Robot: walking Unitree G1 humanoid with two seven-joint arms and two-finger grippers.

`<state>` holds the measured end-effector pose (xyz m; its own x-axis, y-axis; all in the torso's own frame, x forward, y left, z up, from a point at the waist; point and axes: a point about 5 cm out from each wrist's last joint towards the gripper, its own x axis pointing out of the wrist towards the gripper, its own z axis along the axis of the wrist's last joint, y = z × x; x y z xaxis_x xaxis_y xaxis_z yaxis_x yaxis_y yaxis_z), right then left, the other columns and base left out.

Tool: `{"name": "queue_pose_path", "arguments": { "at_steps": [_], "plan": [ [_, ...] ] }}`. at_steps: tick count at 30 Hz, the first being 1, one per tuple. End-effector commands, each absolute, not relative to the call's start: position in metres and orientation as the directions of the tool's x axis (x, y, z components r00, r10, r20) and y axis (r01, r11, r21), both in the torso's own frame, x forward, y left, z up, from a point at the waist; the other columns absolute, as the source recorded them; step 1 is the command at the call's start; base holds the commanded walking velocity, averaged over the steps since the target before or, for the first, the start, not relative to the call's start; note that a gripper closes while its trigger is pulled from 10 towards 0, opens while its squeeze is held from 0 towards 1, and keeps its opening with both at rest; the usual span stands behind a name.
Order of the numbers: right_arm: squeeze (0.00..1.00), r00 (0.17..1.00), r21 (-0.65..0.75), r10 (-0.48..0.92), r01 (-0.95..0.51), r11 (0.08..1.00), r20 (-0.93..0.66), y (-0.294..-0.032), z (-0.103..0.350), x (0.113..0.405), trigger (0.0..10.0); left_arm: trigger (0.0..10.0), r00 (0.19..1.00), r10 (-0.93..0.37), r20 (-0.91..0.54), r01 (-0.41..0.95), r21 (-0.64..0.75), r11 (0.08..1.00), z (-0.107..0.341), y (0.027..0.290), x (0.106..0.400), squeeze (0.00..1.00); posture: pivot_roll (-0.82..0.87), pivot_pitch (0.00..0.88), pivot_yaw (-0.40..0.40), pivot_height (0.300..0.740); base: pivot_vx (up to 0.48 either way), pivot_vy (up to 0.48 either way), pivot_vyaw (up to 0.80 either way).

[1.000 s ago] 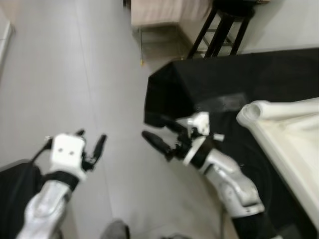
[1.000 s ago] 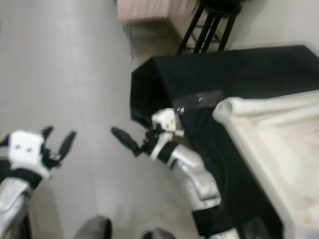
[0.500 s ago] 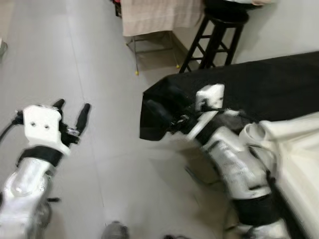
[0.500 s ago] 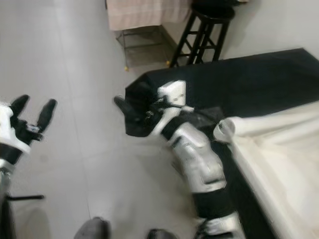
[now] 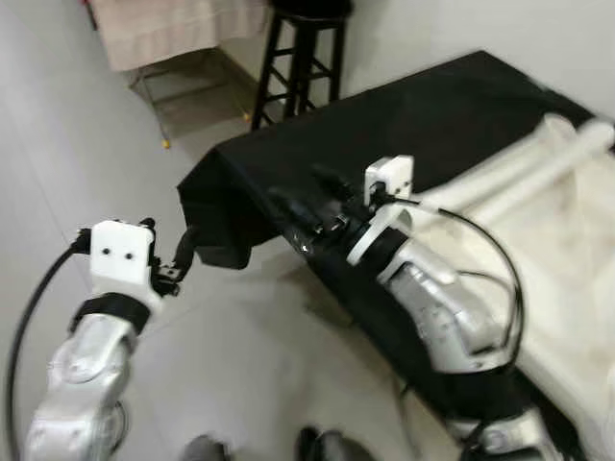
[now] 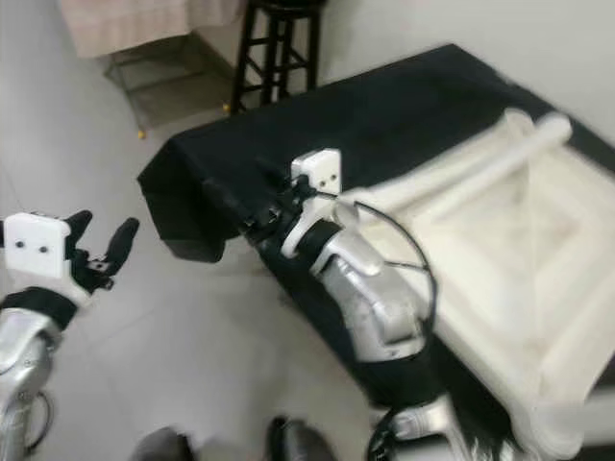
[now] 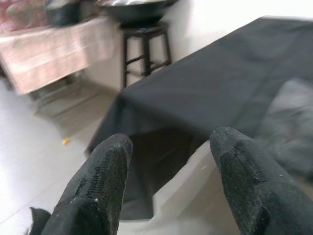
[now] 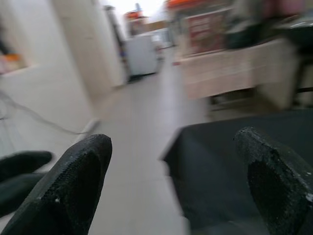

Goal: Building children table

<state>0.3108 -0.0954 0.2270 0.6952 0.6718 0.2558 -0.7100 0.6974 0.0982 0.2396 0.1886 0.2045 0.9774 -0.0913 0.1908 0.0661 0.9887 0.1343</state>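
An upturned white children's table (image 5: pixel 567 259) lies on a black cloth-covered table (image 5: pixel 432 106), two round white legs (image 5: pixel 519 163) pointing toward the wall. My right gripper (image 5: pixel 307 195) hovers open above the cloth's near corner, a short way from the white legs. In the right wrist view its fingers (image 8: pixel 73 186) stand wide apart with nothing between them. My left gripper (image 6: pixel 99 235) is open over the grey floor, just off the draped corner of the cloth (image 7: pixel 161 117). It holds nothing.
A black stool (image 5: pixel 303 48) stands against the wall beyond the table's far corner. A rack draped in beige fabric (image 5: pixel 173 29) sits left of it. Grey tiled floor (image 5: pixel 240 365) lies to my left and in front, with my feet (image 5: pixel 317 447) at the bottom.
The camera has swung, bringing the white table and its legs further into view. My right gripper has gone from over the floor to above the cloth's corner. Both grippers stay open.
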Motion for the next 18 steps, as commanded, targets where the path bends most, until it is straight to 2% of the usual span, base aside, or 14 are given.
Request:
{"name": "queue_pose_path", "arguments": {
  "at_steps": [1, 17, 18],
  "plan": [
    [0.0, 0.689, 0.091, 0.675, -0.714, 0.694, 0.264, -0.0917, 0.2289, 0.3103, 10.0, 10.0, 0.982, -0.077, 0.175, 0.054, 0.132, 0.99, 0.2025, 0.1915, 0.2387, 0.0, 0.16, 0.17, -0.101, 0.74, 0.0, 0.0, -0.8],
    [0.0, 0.743, 0.089, 0.622, -0.657, 0.749, 0.246, -0.0919, 0.2246, 0.3175, 10.0, 10.0, 0.984, -0.054, 0.172, 0.028, 0.151, 0.988, 0.2054, 0.1915, 0.2418, 0.0, 0.17, 0.173, -0.101, 0.74, 0.0, 0.0, -0.8],
    [0.0, 0.745, 0.081, 0.618, -0.652, 0.754, 0.253, -0.0923, 0.2247, 0.3175, 10.0, 10.0, 0.985, -0.055, 0.166, 0.03, 0.149, 0.988, 0.2048, 0.1907, 0.2426, 0.0, 0.17, 0.173, -0.104, 0.74, 0.0, 0.48, 0.0]
  ]
}}
